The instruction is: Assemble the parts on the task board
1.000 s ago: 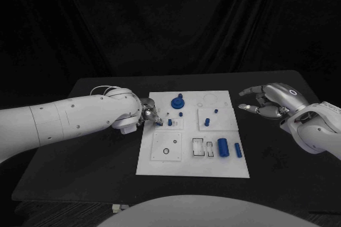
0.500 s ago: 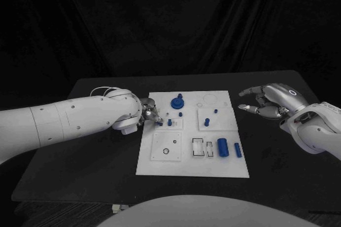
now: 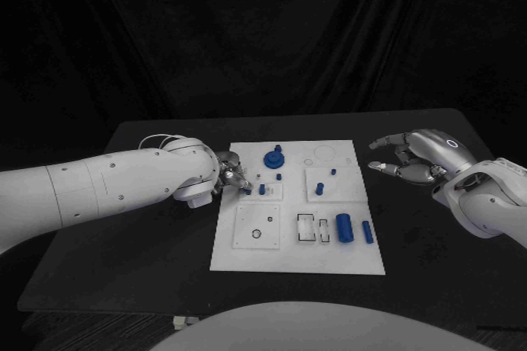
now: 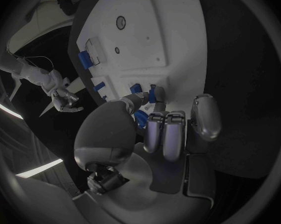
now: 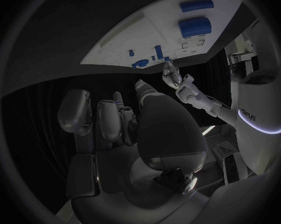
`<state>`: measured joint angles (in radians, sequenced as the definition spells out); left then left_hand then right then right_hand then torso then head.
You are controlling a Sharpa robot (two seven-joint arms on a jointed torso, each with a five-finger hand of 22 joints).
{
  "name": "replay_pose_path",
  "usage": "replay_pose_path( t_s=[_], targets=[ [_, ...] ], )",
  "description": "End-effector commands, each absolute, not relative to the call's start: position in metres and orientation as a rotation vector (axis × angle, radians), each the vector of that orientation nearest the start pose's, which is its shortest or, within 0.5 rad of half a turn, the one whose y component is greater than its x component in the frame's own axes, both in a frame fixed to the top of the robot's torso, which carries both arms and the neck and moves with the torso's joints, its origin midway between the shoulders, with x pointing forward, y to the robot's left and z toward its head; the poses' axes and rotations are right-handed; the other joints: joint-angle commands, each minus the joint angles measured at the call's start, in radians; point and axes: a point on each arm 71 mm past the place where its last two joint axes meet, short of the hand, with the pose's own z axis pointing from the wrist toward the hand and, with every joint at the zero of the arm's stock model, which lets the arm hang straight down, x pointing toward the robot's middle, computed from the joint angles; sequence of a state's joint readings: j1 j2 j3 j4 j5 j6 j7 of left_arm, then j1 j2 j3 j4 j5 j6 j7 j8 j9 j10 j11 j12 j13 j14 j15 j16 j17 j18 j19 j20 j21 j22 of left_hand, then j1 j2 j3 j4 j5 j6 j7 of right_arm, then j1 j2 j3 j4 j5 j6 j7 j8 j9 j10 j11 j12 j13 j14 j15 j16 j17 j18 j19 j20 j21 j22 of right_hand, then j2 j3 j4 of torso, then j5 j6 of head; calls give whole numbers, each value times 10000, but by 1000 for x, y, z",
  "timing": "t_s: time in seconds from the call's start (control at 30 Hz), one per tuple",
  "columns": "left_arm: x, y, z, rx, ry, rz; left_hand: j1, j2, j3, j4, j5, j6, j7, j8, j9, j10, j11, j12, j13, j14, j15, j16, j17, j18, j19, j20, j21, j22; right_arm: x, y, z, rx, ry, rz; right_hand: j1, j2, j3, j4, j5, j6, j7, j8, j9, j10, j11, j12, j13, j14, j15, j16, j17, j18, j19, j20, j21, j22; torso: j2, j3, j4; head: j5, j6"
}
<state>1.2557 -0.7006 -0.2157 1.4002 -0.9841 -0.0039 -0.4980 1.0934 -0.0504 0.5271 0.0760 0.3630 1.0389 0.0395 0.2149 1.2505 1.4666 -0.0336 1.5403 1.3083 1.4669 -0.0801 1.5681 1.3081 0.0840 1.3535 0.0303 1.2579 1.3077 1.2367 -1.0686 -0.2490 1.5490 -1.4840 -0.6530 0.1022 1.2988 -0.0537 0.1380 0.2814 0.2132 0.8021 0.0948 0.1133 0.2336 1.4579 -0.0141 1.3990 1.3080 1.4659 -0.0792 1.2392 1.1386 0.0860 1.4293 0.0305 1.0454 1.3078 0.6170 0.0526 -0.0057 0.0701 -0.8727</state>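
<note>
Left hand — unmoved across the last second, fingers at the left edge of the white rectangular task board, thumb and a finger pinching a small blue peg against it. Insertion likely in progress, not finished. Right hand — unchanged too, hovering just right of the board, fingers apart, holding nothing.

The left arm reaches in low, and its left hand has the fingers curled, tips pinched together. The right hand hovers, fingers apart, holding nothing.
</note>
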Motion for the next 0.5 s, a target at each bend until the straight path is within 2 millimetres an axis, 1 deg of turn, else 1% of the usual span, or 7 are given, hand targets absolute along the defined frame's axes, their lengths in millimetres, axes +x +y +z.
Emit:
replay_pose_path(
  t_s=[0.03, 0.27, 0.5],
  targets=[
    [482, 187, -264, -2355, 23554, -4018, 35, 90, -57, 0, -68, -92, -91, 34, 13, 747, -19, 2, 2339, 1039, -23, 27, 2627, 56, 31, -2, -16, 278, 443, -301, -212, -1942, 14741, 5636, 70, 41, 11, -44, 65, 91, 17, 35, -13, -9, 63, -32, 508, 337, 58, -38, -13, 63, 11, 66, -39, 1399, 1, 4, 5, -3, 1],
    [481, 189, -265, -2358, 23672, -3879, 51, 76, -71, -17, -90, -94, -95, 39, 28, 737, -19, -8, 2330, 1039, -21, 27, 2627, 59, 21, 0, -31, 271, 443, -301, -213, -1936, 14755, 5629, 132, 51, 40, -61, 304, 123, 27, 10, -57, -4, 70, -36, 504, 338, 64, -42, -20, 65, 15, 72, -56, 1398, -5, 3, 1, 12, 1],
    [480, 189, -265, -2310, 23741, -3890, 83, 71, -73, -46, -100, -97, -99, 44, 44, 717, -22, -28, 2311, 1039, -21, 27, 2627, 61, 15, 2, -41, 270, 443, -301, -213, -1892, 14769, 5700, 128, 54, 42, -53, 339, 126, 27, 5, -64, -3, 71, -36, 504, 341, 64, -34, -9, 62, 20, 73, -42, 1402, -9, 4, -2, 20, 1]
  ],
)
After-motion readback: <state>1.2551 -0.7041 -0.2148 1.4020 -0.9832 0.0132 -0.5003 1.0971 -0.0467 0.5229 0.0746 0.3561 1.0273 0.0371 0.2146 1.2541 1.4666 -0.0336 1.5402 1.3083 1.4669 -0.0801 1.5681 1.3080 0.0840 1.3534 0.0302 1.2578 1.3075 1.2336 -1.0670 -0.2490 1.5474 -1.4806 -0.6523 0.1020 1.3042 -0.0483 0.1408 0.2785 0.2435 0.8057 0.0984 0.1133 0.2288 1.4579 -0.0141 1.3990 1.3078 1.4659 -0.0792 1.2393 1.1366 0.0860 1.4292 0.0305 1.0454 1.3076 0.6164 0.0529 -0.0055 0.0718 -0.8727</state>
